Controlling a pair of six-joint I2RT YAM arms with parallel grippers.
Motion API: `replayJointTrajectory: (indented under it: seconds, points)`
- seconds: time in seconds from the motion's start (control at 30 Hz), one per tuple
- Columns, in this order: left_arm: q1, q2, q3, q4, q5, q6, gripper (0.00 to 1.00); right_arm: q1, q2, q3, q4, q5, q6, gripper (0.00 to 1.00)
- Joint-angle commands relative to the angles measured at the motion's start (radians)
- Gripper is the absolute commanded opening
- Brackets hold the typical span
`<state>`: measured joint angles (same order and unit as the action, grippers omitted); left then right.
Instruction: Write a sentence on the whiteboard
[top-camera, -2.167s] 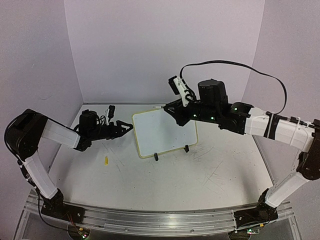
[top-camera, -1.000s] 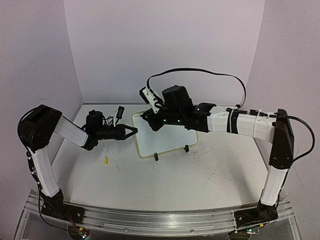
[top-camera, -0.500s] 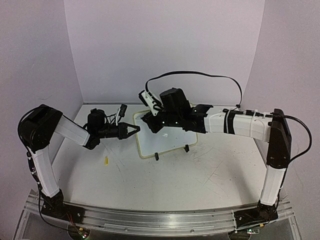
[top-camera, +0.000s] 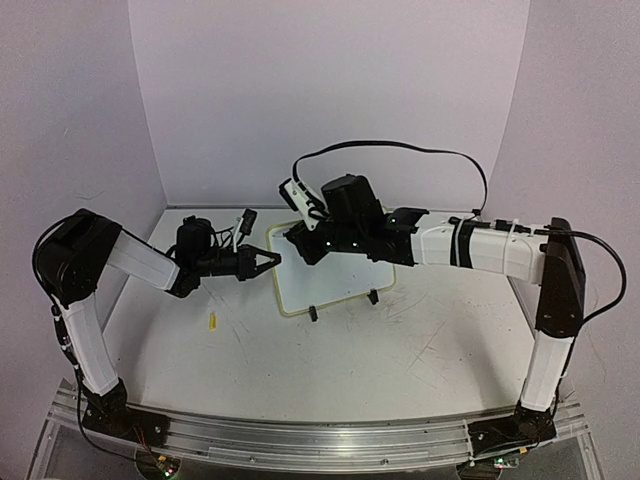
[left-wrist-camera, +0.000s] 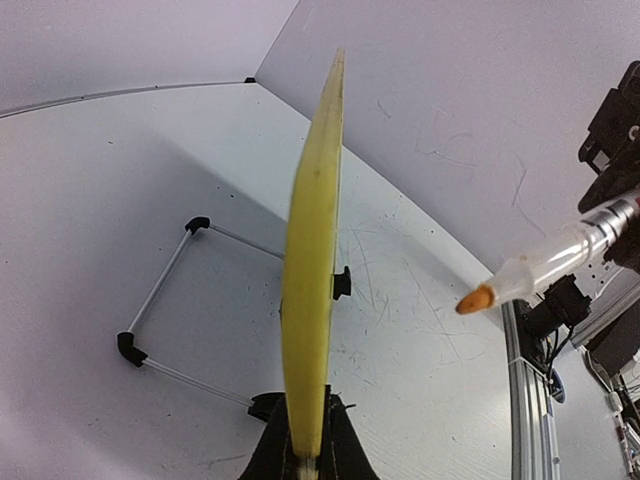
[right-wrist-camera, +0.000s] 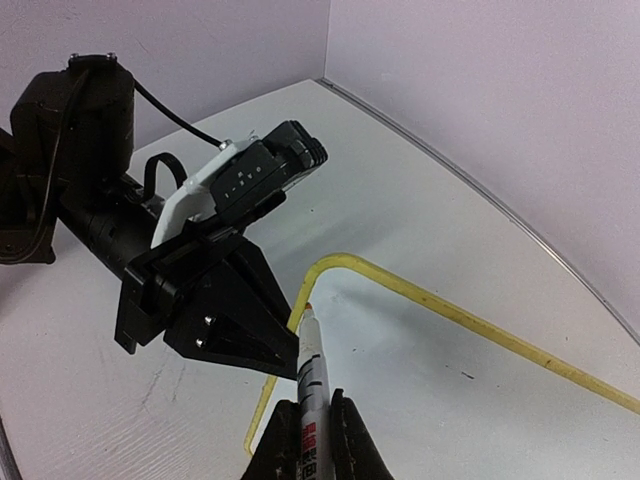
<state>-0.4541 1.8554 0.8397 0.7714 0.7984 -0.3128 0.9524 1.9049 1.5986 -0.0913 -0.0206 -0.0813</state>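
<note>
Now left gripper pinching whiteboard edge, right gripper clamped on marker

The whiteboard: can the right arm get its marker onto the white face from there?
Probably yes. The right claw holds the marker, tip bared, close to the whiteboard with nothing between them. The left claw pinches only the board's edge, off the writing face.
</note>
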Motion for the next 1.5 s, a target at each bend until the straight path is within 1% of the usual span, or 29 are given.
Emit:
replayJointTrajectory:
  seconds: [0.0, 0.4, 0.57, 0.67, 0.9, 1.03, 1.17, 1.37, 1.47]
  points:
    - [-0.012, -0.024, 0.033, -0.100, -0.095, 0.065, 0.00, 0.001, -0.050, 0.007, 0.021, 0.021, -0.009, 0.00]
    - [-0.018, -0.033, 0.035, -0.133, -0.122, 0.088, 0.00, 0.012, -0.026, 0.025, 0.024, 0.021, -0.020, 0.00]
    - [-0.017, -0.032, 0.041, -0.138, -0.127, 0.087, 0.00, 0.013, -0.024, 0.021, 0.026, 0.096, -0.024, 0.00]
    - [-0.018, -0.033, 0.048, -0.143, -0.128, 0.089, 0.00, 0.013, -0.029, 0.014, 0.031, 0.109, -0.023, 0.00]
    - [-0.017, -0.030, 0.051, -0.148, -0.128, 0.090, 0.00, 0.013, -0.013, 0.026, 0.039, 0.105, -0.017, 0.00]
    - [-0.018, -0.031, 0.047, -0.152, -0.131, 0.092, 0.00, 0.014, -0.032, 0.001, 0.041, 0.063, -0.024, 0.00]
    - [-0.018, -0.032, 0.046, -0.155, -0.132, 0.095, 0.00, 0.013, -0.037, -0.017, 0.041, 0.072, -0.017, 0.00]
    - [-0.018, -0.031, 0.053, -0.157, -0.130, 0.098, 0.00, 0.013, -0.007, 0.010, 0.042, 0.111, -0.006, 0.00]
    - [-0.019, -0.033, 0.050, -0.158, -0.130, 0.098, 0.00, 0.013, -0.007, 0.009, 0.046, 0.105, -0.005, 0.00]
